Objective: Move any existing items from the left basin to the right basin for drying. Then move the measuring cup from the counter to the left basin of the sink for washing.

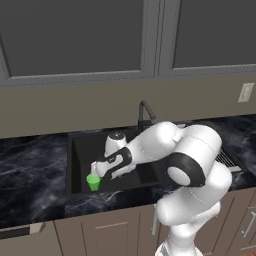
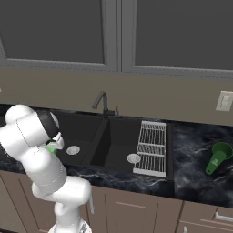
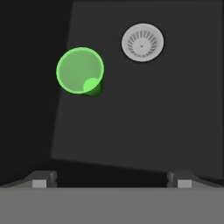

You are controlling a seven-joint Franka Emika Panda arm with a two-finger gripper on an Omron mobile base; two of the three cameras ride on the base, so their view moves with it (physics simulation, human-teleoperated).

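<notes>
The bright light-green tumbler (image 1: 93,182) stands upright in the near left corner of the left basin (image 1: 82,150) of the black sink. From above, in the hand view, the tumbler (image 3: 80,71) sits left of the round silver drain (image 3: 142,42). My gripper (image 1: 94,172) hangs just above the tumbler, open, with both fingertips (image 3: 41,179) apart and nothing between them. The darker green measuring cup (image 2: 217,157) with its stick handle lies on the counter (image 2: 195,154) far right of the sink. The right basin (image 2: 120,136) holds only its drain (image 2: 133,158).
A white wire rack (image 2: 151,148) covers the right edge of the right basin. The dark gooseneck faucet (image 2: 101,102) rises behind the divider. Grey wall cabinets hang above, and a wall outlet (image 2: 224,101) sits at the right.
</notes>
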